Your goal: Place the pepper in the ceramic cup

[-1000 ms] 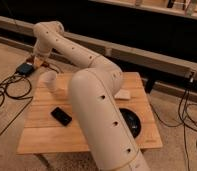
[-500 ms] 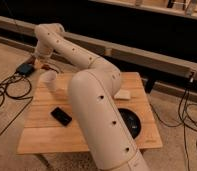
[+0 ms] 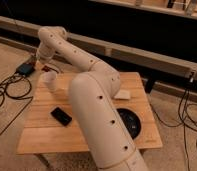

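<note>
The white ceramic cup [image 3: 49,80] stands near the back left corner of the wooden table [image 3: 42,135]. My gripper [image 3: 42,63] hangs at the end of the long white arm, just above and slightly behind the cup. A small red-orange bit [image 3: 46,67], which looks like the pepper, shows at the gripper's tip right over the cup's rim. Most of the pepper is hidden by the gripper.
A pale beige block [image 3: 123,94] lies at the table's back right, and a dark round plate [image 3: 130,123] lies at the front right, partly behind my arm. A black flat object [image 3: 61,116] lies front left. A blue box [image 3: 25,68] and cables lie on the floor at left.
The arm's upper joint has shifted slightly to the right. The gripper stays over the cup, and the cup has not moved.
</note>
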`<state>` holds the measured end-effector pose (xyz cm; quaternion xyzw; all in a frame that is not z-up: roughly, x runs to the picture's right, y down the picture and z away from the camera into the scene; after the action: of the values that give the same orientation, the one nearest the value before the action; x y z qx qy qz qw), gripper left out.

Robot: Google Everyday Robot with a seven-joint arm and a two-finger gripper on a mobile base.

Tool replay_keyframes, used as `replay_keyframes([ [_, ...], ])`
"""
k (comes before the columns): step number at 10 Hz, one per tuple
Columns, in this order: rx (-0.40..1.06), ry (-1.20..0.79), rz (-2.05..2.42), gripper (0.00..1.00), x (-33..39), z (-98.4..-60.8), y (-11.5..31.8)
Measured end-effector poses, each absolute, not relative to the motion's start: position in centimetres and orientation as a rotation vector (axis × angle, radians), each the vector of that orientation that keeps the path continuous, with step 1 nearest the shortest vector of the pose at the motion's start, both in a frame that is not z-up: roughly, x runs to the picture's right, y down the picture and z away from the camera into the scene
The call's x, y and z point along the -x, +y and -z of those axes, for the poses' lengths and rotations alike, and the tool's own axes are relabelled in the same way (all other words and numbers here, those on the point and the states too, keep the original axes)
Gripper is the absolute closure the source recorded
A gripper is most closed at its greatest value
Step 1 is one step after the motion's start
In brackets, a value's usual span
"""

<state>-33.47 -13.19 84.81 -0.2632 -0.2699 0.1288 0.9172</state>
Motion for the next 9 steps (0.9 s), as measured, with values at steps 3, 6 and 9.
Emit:
replay_keyframes([
  [3,0.574,-0.562,-0.276,1.0,33.4,-86.0,-12.2],
  [6,0.609,-0.568,-0.277,0.99,33.6,-86.8,-11.0],
  [9,0.632,-0.577,-0.298,0.75,33.6,-87.7,-10.6],
])
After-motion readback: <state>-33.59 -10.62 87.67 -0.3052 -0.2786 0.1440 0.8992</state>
